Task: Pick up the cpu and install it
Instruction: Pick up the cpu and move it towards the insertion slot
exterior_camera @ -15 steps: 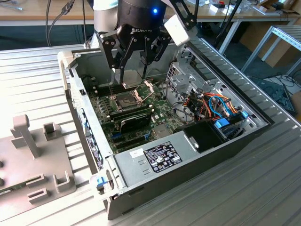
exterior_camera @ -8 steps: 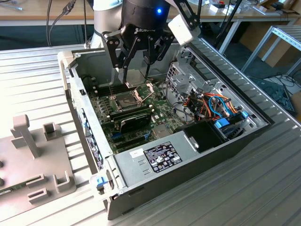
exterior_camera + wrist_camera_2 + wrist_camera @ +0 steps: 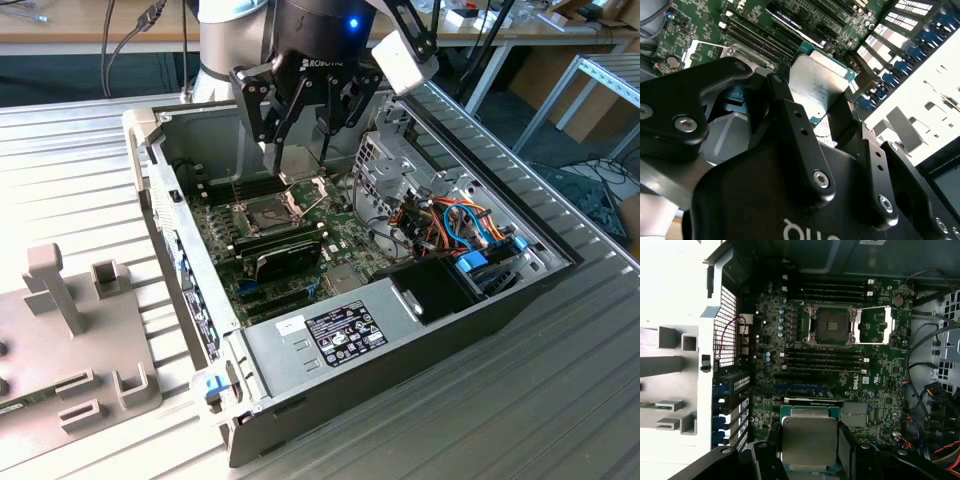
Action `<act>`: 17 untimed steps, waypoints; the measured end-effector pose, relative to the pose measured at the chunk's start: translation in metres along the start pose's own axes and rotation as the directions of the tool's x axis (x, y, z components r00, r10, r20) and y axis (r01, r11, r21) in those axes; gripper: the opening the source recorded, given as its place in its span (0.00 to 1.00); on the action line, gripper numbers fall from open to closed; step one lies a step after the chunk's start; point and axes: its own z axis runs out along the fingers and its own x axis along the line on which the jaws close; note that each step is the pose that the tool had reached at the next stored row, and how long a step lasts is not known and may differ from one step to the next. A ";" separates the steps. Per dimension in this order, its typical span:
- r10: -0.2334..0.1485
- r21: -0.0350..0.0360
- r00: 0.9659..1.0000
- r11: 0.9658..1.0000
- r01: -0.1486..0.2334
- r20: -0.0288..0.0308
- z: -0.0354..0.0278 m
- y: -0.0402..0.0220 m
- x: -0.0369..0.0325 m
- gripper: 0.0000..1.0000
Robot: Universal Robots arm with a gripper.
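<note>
The end effector (image 3: pixel 297 160) hangs inside the open computer case (image 3: pixel 430 340), its fingers closed on two edges of the cpu (image 3: pixel 809 442) (metal top facing the wrist cameras). The chip seems clear above the motherboard (image 3: pixel 790 355), apart from the open socket (image 3: pixel 832 326).

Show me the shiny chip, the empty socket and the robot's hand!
chip (image 3: pixel 809 442), first wrist view, middle of its silver top.
socket (image 3: pixel 831 326), first wrist view, its dark open middle.
hand (image 3: pixel 298 158), exterior view, midway between its fingertips, which grip the chip.
</note>
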 end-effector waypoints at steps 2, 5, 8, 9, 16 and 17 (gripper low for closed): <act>0.000 0.000 1.000 1.000 0.000 0.000 -0.0001 -0.0003 -0.0058 0.55; 0.000 0.000 1.000 1.000 0.000 0.000 -0.0002 -0.0006 -0.0133 0.55; 0.000 0.000 1.000 1.000 0.000 0.000 -0.0003 -0.0011 -0.0237 0.55; 0.000 0.000 1.000 1.000 0.000 0.000 -0.0004 -0.0013 -0.0272 0.55; 0.000 0.000 1.000 1.000 0.000 0.000 -0.0005 -0.0021 -0.0447 0.55; 0.000 0.000 1.000 1.000 0.000 0.000 -0.0006 -0.0022 -0.0467 0.55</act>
